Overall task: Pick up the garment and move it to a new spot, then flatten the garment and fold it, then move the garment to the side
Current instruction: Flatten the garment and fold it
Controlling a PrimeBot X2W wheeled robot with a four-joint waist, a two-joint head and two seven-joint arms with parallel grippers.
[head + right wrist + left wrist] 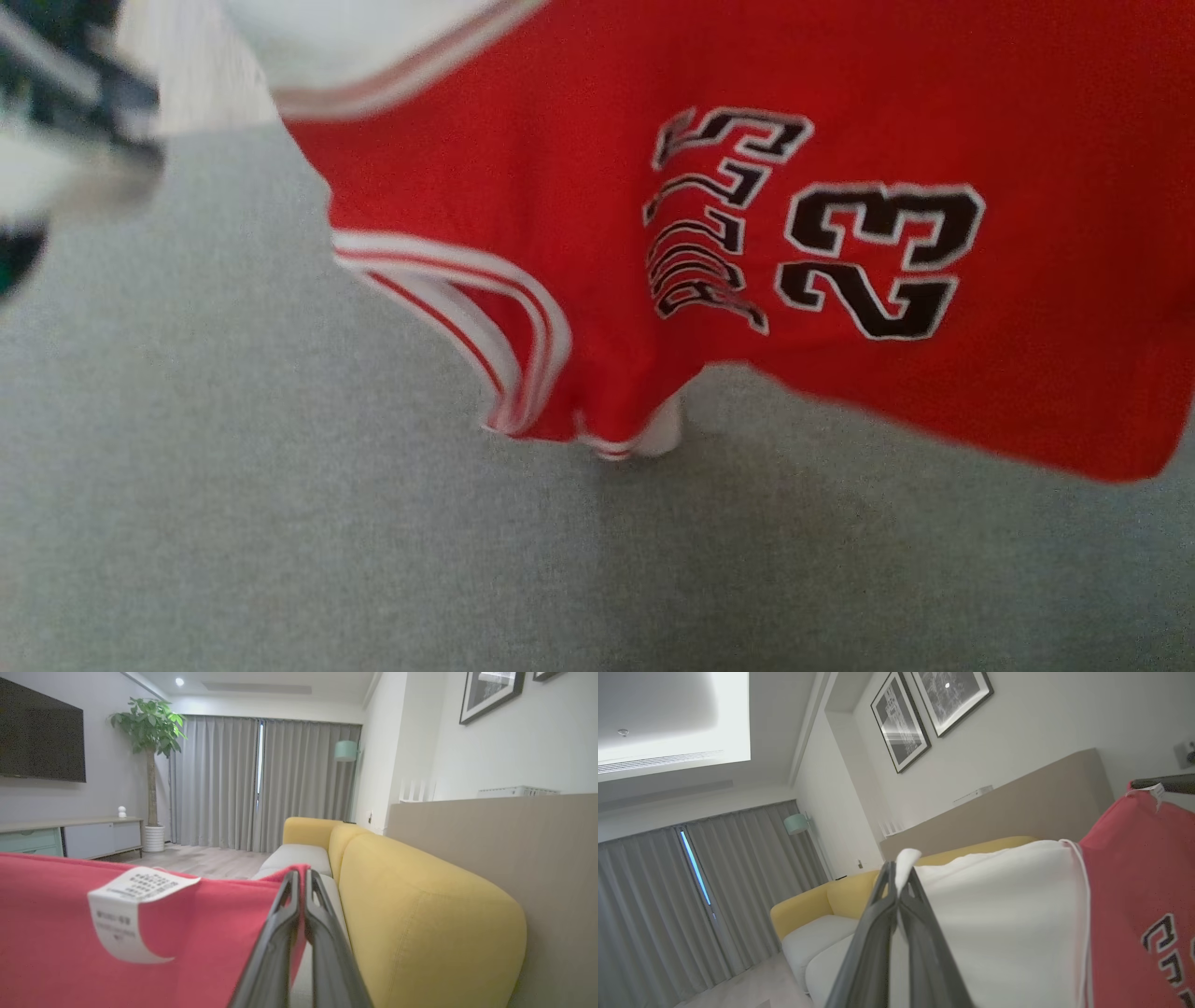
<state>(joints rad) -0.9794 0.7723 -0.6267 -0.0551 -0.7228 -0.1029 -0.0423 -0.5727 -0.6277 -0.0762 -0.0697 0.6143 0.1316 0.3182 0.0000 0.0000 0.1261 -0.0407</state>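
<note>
Hanging garment (579, 168), edges in left gripper (899, 877) and right gripper (301, 875), above sofa (420, 914)

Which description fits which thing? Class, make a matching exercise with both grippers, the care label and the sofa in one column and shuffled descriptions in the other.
1 left gripper
2 right gripper
3 care label
4 sofa

A yellow back, pale seat
B shut on a red edge of the garment
C white, lying on red cloth
D shut on white cloth of the garment

Pairs: 1-D, 2-B, 3-C, 4-A
</note>
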